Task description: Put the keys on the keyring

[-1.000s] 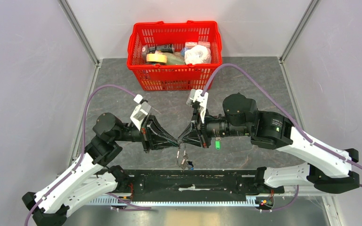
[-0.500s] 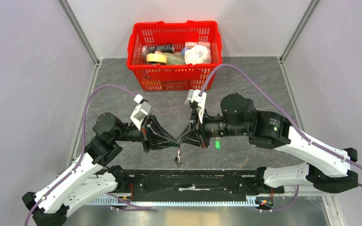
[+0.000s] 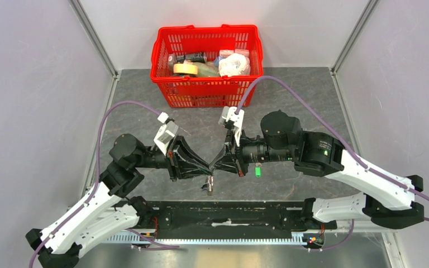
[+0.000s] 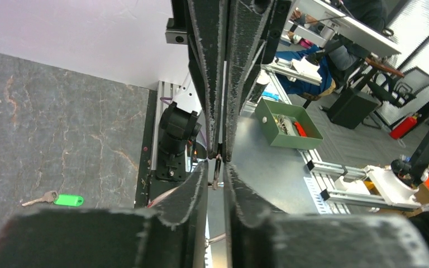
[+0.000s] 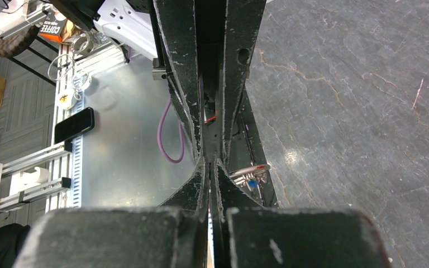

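Where the two arms meet nose to nose over mid-table, right gripper (image 3: 213, 166) has its jaws pressed together on the keyring (image 3: 209, 184) wire. Left gripper (image 3: 206, 167) jaws stand a narrow slit apart around it. Keyring dangles at 6 o'clock from the tips. Green key (image 3: 257, 171) lies flat on the table (image 3: 145, 117) at 3 o'clock, just beside the right arm.

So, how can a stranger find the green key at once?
Start at the red basket at the far edge of the table. Come toward the arms: beside the right arm lies the green key. Its bright green plastic head sets it apart from the silvery keyring hanging nearby.
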### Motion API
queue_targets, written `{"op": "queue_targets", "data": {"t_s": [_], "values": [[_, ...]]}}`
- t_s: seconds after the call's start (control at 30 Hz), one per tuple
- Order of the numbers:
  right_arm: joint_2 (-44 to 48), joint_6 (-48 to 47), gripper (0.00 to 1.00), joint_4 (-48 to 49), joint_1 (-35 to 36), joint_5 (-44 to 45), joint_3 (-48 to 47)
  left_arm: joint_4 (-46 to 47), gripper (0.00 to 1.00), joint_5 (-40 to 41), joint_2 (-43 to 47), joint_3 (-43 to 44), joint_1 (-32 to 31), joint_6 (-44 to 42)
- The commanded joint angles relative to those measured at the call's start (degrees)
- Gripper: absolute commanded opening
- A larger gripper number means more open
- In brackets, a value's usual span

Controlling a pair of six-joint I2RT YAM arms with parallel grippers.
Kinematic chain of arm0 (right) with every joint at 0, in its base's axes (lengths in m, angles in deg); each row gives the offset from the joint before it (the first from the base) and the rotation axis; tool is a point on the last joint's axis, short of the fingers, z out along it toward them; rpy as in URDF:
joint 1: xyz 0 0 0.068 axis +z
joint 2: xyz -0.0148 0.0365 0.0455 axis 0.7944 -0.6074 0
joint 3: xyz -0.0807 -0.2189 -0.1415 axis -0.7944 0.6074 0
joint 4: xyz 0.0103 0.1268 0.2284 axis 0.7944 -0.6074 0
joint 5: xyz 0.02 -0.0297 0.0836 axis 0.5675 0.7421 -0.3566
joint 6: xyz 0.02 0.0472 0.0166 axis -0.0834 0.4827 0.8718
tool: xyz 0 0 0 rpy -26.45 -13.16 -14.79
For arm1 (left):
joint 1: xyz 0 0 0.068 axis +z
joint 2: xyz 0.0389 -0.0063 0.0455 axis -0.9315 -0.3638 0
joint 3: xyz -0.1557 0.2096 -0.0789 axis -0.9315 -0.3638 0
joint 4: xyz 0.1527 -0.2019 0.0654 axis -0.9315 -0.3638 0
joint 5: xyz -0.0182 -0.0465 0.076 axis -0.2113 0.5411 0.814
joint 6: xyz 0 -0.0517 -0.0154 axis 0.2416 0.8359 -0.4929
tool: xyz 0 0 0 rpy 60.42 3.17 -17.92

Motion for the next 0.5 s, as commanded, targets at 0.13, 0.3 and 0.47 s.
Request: {"op": "queue_targets", "data": {"t_s": [0.13, 0.3, 0.47], "values": [[2.7, 1.5, 0.0, 1.8, 0.4, 5.3, 0.9, -8.8, 0.42, 9.5, 3.0, 3.5, -0.1, -7.2], [3.2, 2.4, 0.0, 1.6, 0.4, 10.1, 1.6, -14.8, 0.49, 18.9, 3.5, 4.0, -0.1, -10.0], [2.8, 4.5, 0.0, 1.8, 0.4, 17.4, 2.7, -14.6, 0.52, 24.3, 3.8, 2.6, -0.1, -10.2]]}}
